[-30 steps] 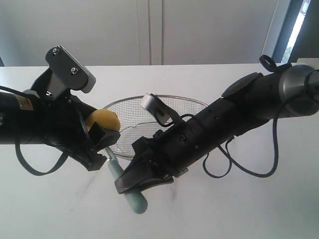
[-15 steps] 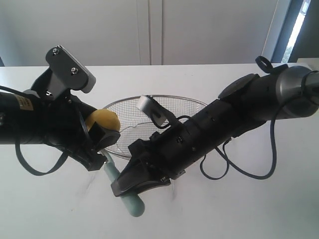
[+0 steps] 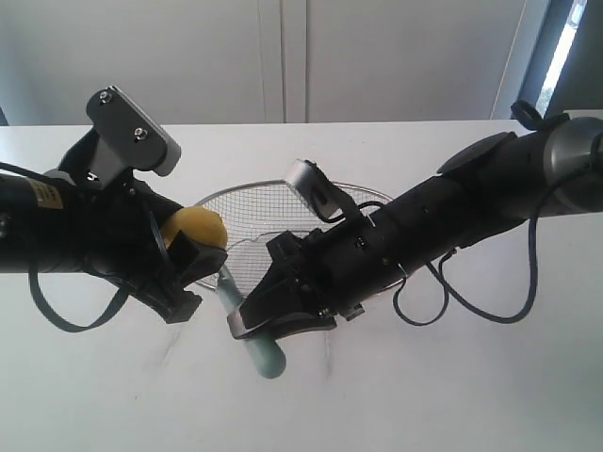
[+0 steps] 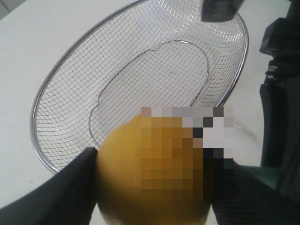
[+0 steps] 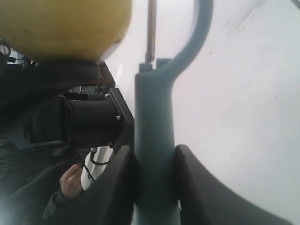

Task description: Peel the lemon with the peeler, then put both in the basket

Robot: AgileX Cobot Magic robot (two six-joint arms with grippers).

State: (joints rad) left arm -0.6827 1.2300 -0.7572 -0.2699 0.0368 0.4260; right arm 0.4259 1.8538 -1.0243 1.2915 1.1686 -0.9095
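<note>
My left gripper (image 3: 184, 268) is shut on the yellow lemon (image 3: 193, 229), holding it above the table just left of the wire mesh basket (image 3: 363, 196). In the left wrist view the lemon (image 4: 131, 173) fills the space between both dark fingers, with the basket (image 4: 70, 93) behind it. My right gripper (image 3: 268, 320) is shut on the pale teal peeler (image 3: 264, 353) by its handle. The right wrist view shows the handle (image 5: 153, 140) clamped between the fingers, its curved head and metal blade (image 5: 151, 33) reaching up beside the lemon (image 5: 61, 26).
The white table (image 3: 452, 395) stretches around the arms. A black cable (image 3: 471, 311) loops down from the right arm onto the table. A white wall stands behind the table's far edge.
The right arm has lifted and shifted right with the peeler, swinging its head up toward the lemon. The left arm and lemon have stayed still.
</note>
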